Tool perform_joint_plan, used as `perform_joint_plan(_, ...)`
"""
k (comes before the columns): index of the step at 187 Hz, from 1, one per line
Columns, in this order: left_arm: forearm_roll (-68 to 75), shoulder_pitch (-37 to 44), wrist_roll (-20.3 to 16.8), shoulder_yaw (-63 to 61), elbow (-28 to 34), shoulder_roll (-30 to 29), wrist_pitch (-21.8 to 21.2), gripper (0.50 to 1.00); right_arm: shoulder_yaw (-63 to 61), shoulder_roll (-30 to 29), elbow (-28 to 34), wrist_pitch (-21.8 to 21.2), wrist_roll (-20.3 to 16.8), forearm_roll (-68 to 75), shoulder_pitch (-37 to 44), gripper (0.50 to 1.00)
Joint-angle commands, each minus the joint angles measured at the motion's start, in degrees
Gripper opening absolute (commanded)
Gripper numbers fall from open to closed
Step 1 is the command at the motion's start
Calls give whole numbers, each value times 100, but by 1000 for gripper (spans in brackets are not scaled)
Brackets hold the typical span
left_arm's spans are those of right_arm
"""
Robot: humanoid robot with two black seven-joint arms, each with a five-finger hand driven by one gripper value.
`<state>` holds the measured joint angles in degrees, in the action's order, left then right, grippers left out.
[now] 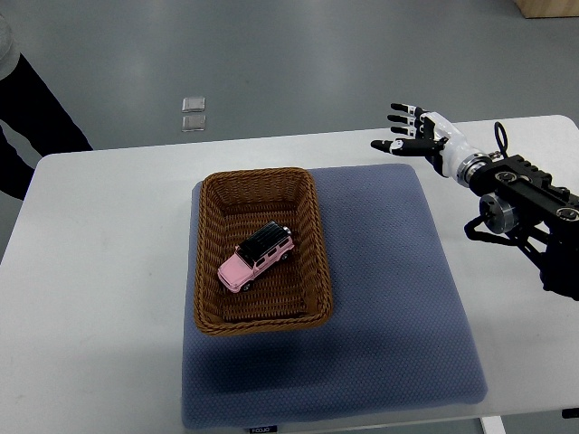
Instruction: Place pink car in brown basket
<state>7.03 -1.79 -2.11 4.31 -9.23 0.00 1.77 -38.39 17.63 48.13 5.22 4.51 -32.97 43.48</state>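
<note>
Nearest, along the lower part of the frame, a blue-grey mat (398, 298) spread over a white table (90, 298). On the mat's left half, a brown basket (207, 262), long side running up the frame. Inside it, near the middle, a pink car (256, 257) with a dark roof, lying diagonally on its wheels. Farther up, at the upper right, the right hand (418, 134) raised over the mat's far corner, fingers spread, holding nothing. At the upper left edge, a black object beyond the table.
</note>
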Motion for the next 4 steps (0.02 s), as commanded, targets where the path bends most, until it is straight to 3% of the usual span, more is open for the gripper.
perform_joint_plan(1, 0, 3, 0, 0, 0, 0, -1, 1000, -37, 12, 3, 129, 76, 10, -85, 889)
perform_joint_plan(4, 0, -5, 0, 0, -9, 0, -1, 1000, -46, 12, 3, 138, 85, 10, -86, 889)
